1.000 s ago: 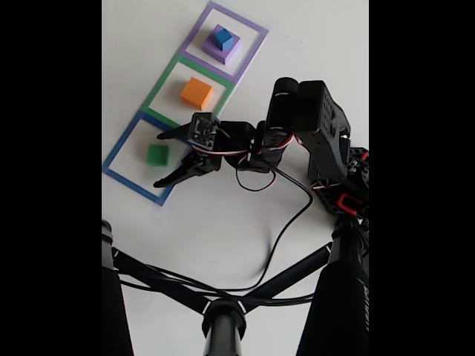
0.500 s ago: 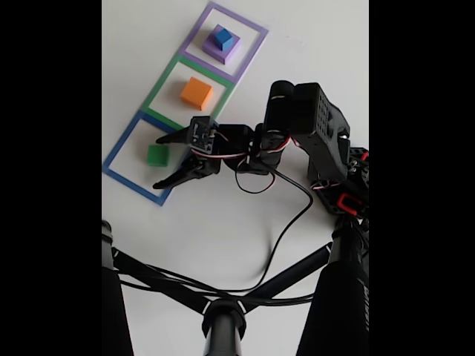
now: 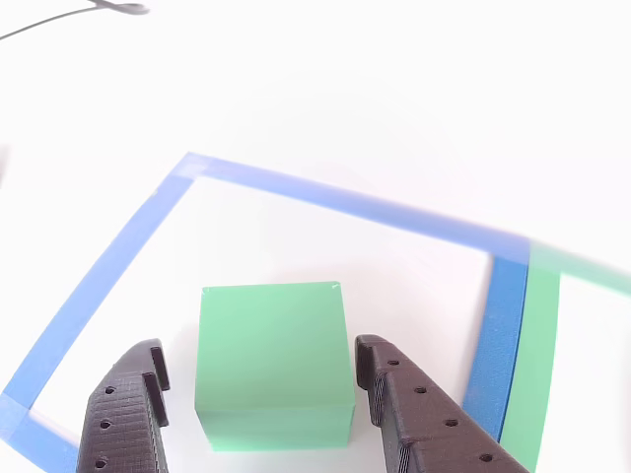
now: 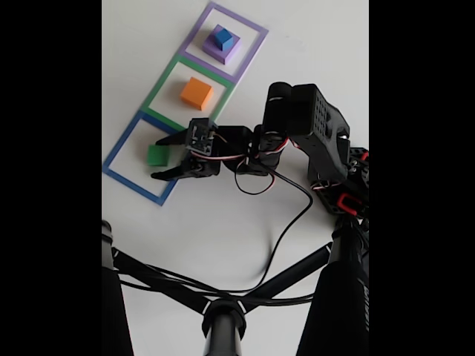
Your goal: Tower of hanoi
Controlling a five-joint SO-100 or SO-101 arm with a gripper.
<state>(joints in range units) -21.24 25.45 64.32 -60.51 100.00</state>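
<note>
- The claw (image 3: 261,399) stands open, its two black fingers on either side of the green cube (image 3: 273,363), with a slim gap of white table showing on each side; neither finger (image 3: 128,414) is seen touching it.
- In the fixed view the claw (image 4: 165,157) reaches in from the right, and its two tips bracket the green cube (image 4: 156,154).
- The green cube sits flat on the table inside the blue square outline (image 4: 119,144), near that outline's middle as the fixed view shows it.
- In the other view the blue outline (image 3: 340,195) runs around the cube, and a green strip (image 3: 540,355) lies right against its right-hand edge.
- Next up the row in the fixed view, the orange cube (image 4: 197,93) rests inside the green outline (image 4: 159,87).
- Beyond that, the purple cube (image 4: 228,52) sits inside the purple outline (image 4: 245,22), with the smaller blue cube (image 4: 221,35) stacked on top of it.
- The black arm (image 4: 308,122) bends over the white table (image 4: 223,215), and a dark cable (image 4: 286,230) loops down from it.
- Black stand tubes (image 4: 223,326) cross the lower part of the fixed view.
</note>
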